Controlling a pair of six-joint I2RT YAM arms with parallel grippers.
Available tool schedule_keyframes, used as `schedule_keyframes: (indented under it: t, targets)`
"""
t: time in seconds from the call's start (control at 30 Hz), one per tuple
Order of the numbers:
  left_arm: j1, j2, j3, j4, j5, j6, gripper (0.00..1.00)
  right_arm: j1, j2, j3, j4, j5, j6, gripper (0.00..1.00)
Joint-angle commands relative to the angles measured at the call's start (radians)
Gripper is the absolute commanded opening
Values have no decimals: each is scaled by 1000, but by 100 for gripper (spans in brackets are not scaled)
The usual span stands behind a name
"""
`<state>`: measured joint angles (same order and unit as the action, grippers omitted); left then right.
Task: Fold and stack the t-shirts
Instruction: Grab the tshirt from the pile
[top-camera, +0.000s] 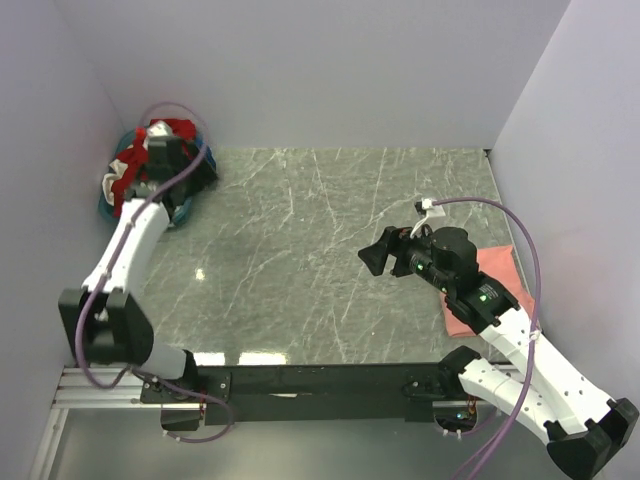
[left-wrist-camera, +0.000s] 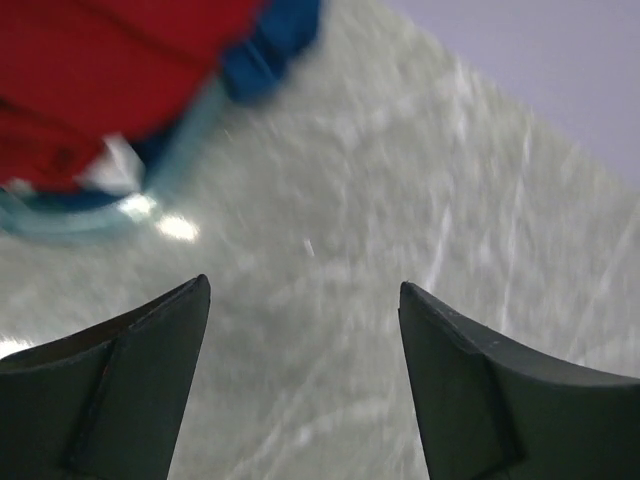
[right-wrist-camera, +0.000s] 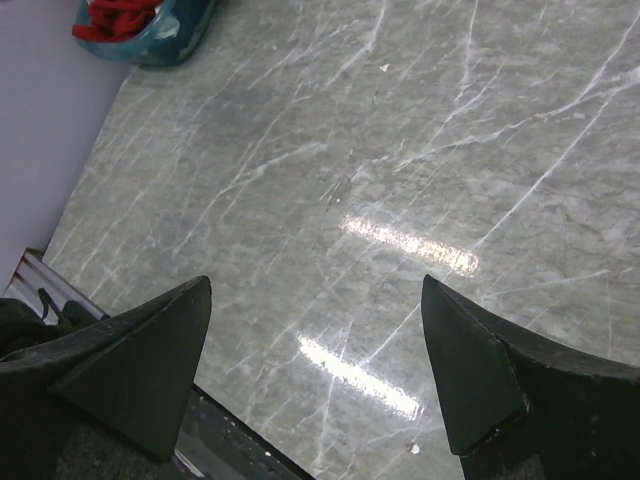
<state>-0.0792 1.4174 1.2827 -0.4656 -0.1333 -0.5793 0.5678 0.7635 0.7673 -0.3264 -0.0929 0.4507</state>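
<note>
Left gripper (top-camera: 165, 152), top view: over the teal basket (top-camera: 108, 208), red t-shirt (top-camera: 178, 128) heaped right under it. Right gripper (top-camera: 376, 258) over bare worktop (top-camera: 290, 230), salmon t-shirt (top-camera: 497, 270) behind it, under the arm.
Left wrist: fingers spread, nothing between; red t-shirt and blue cloth (left-wrist-camera: 285, 35) ahead-left.
Right wrist: fingers spread, empty; basket far ahead-left.
</note>
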Motion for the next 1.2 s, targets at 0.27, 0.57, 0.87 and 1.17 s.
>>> schedule_keyframes:
  t: [0.27, 0.57, 0.87, 1.17]
  targets:
    - [266, 434, 383, -1, -136, -80, 78, 0, -30, 36, -5, 27, -10, 91]
    - [315, 627, 474, -42, -154, -114, 64, 0, -44, 24, -2, 32, -12, 91]
    - [322, 592, 477, -33, -138, -84, 6, -2, -35, 23, -2, 22, -9, 91]
    - [322, 463, 494, -15, -112, -51, 1, 0, -12, 27, -3, 21, -10, 91]
